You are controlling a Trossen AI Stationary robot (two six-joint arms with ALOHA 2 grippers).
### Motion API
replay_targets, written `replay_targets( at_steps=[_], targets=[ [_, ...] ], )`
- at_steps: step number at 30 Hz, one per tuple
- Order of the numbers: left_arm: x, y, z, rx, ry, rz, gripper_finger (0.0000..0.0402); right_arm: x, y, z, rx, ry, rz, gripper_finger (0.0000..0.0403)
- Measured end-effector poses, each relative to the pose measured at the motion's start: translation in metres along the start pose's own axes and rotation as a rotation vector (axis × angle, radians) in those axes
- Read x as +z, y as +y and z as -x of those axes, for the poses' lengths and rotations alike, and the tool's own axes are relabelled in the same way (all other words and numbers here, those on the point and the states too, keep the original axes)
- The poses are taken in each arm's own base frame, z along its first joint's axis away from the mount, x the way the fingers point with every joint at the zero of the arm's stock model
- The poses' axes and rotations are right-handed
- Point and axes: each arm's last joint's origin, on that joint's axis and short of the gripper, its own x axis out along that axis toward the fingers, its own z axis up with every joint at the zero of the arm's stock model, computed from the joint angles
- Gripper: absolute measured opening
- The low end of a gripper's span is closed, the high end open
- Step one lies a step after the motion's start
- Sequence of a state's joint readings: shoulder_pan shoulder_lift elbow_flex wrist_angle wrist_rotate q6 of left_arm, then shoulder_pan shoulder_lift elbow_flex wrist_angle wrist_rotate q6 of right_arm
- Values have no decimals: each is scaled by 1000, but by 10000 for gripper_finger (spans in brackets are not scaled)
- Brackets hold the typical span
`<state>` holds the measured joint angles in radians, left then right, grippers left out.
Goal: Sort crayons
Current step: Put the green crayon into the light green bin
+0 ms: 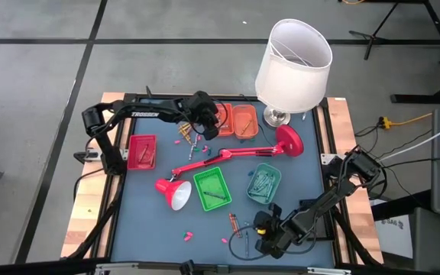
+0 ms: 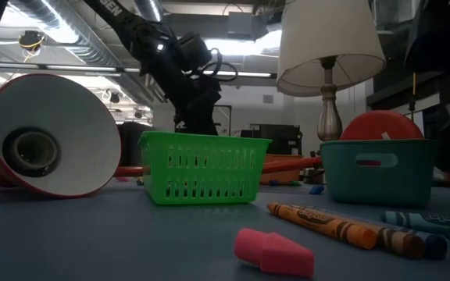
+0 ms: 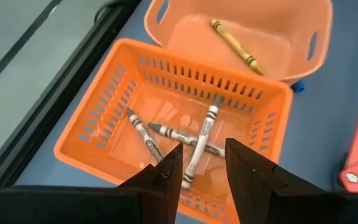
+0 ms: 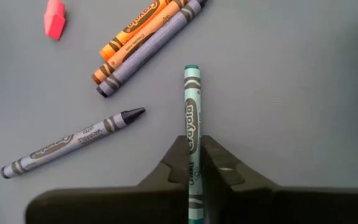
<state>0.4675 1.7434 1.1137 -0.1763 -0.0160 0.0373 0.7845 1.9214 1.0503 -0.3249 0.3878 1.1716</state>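
Note:
Crayons lie loose on the blue-grey table near its front edge: a teal one (image 4: 192, 99), a grey one (image 4: 73, 142), and an orange and a blue-grey one side by side (image 4: 148, 40). My right gripper (image 4: 192, 140) (image 1: 260, 227) is shut on the teal crayon. My left gripper (image 3: 202, 152) (image 1: 208, 126) hangs open near the middle of the table's back edge, over an orange slatted basket (image 3: 104, 112) with three grey and white crayons (image 3: 201, 134) lying on its floor. It touches nothing. Beside the basket, an orange tub (image 3: 272, 25) holds one yellow-orange crayon (image 3: 234, 42). My right gripper pinches the teal crayon between its two fingers, on the wrapper about halfway along (image 4: 192, 127). The fingers slant down from above and run along the crayon, not across it. One end sticks out ahead of the fingertips and the other runs back between them. It seems to lie on the table.
A red desk lamp (image 1: 228, 155) lies across the table's middle, its white-lined shade (image 1: 176, 192) at the left. A white-shaded table lamp (image 1: 292, 65) stands at the far right. A green basket (image 1: 209, 188), a teal tub (image 1: 264, 182), a red tray (image 1: 142, 150) and a pink eraser (image 4: 54, 17) are also there.

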Motion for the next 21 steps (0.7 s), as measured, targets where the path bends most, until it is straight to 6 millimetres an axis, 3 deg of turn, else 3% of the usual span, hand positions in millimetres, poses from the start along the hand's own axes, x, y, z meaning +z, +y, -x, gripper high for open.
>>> replay_targets(
  at_steps=[5, 10, 16, 21],
  targets=[
    [7, 0, 14, -30, -38, -1, 104, 4, 1, 8, 21, -15, -19, 26],
    [14, -4, 35, -114, -87, -8, 104, 11, -2, 23, 21, -44, -12, 11],
    [22, -15, 66, -248, -142, -36, 104, 21, -5, 46, 24, -82, -5, 11],
    [20, -17, 98, -205, -138, -115, 104, 30, -10, 69, 28, -128, 21, 18]
  ],
)
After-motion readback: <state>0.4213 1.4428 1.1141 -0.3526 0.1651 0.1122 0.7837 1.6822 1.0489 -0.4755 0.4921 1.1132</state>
